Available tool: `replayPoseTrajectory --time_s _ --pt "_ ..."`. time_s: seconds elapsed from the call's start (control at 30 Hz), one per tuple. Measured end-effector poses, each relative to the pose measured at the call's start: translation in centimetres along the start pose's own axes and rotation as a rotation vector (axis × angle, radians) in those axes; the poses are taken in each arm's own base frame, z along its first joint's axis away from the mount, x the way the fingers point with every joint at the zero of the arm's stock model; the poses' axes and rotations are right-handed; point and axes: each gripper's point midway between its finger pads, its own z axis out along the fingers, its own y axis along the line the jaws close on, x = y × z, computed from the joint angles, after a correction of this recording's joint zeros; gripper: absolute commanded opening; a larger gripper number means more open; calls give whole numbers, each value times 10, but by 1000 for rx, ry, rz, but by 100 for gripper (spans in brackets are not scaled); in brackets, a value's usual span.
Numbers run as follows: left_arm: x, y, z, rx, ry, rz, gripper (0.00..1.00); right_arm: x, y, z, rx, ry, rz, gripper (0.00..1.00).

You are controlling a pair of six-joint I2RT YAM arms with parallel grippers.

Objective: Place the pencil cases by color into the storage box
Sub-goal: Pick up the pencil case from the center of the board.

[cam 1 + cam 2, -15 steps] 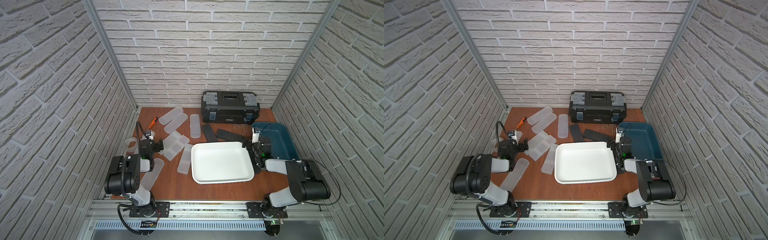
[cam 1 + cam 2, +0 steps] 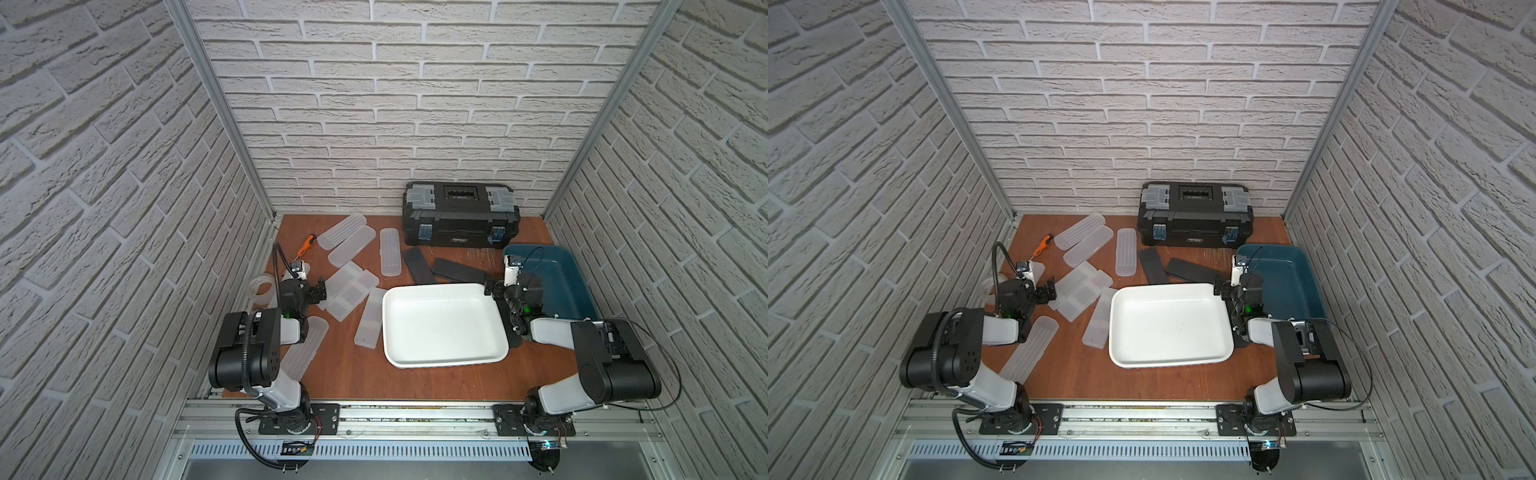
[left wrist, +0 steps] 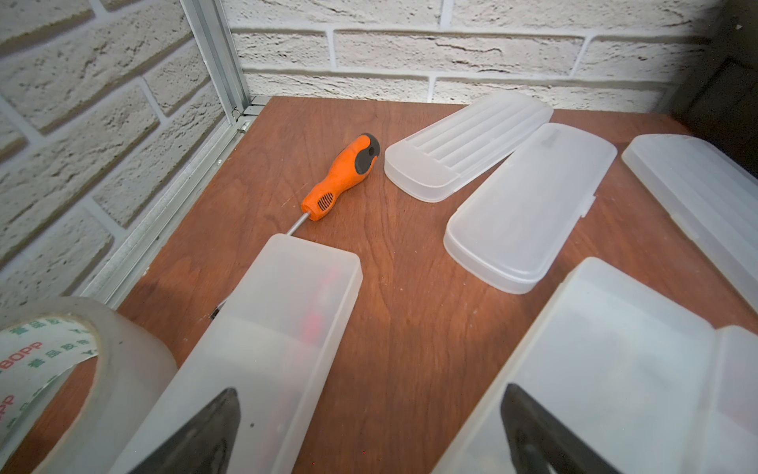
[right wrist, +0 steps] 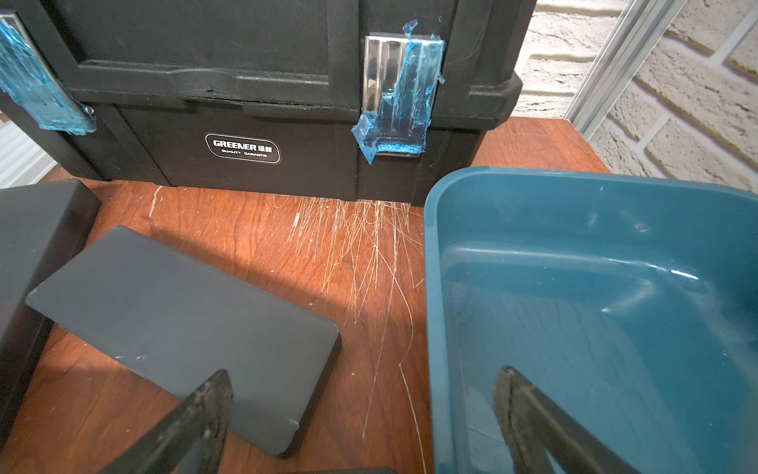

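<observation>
bare wood (image 2: 353,374) before white tray (image 2: 446,360); frosted cases (image 2: 351,291) on the left

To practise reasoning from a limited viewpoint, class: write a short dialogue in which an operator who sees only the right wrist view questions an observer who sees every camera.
Operator: I see black cases beside a teal bin. Is there another container?
Observer: Yes, an empty white tray sits next to the bin.
Operator: Are there cases of another colour?
Observer: Many frosted white cases lie scattered left of the tray, none inside it.
</observation>
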Motion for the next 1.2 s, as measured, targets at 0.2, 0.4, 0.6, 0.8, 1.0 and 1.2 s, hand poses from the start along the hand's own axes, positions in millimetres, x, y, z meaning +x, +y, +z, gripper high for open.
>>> replayPoseTrajectory --time_s 0.2,0.4,0.6,0.8,1.0,1.2 --pt "0 0 0 2 0 -1 98 0 0 0 0 0 0 100" --pt "0 0 0 1 0 1 98 0 0 0 0 0 0 99" --pt "0 -1 0 -4 0 10 98 0 0 0 0 2 0 100" --pt "0 -2 0 -4 0 11 98 1 0 0 -2 4 0 99" --pt "1 -1 0 -8 6 11 98 2 2 4 -12 62 -2 99" --pt "-1 0 2 -15 14 12 98 -42 4 20 -25 85 -1 100"
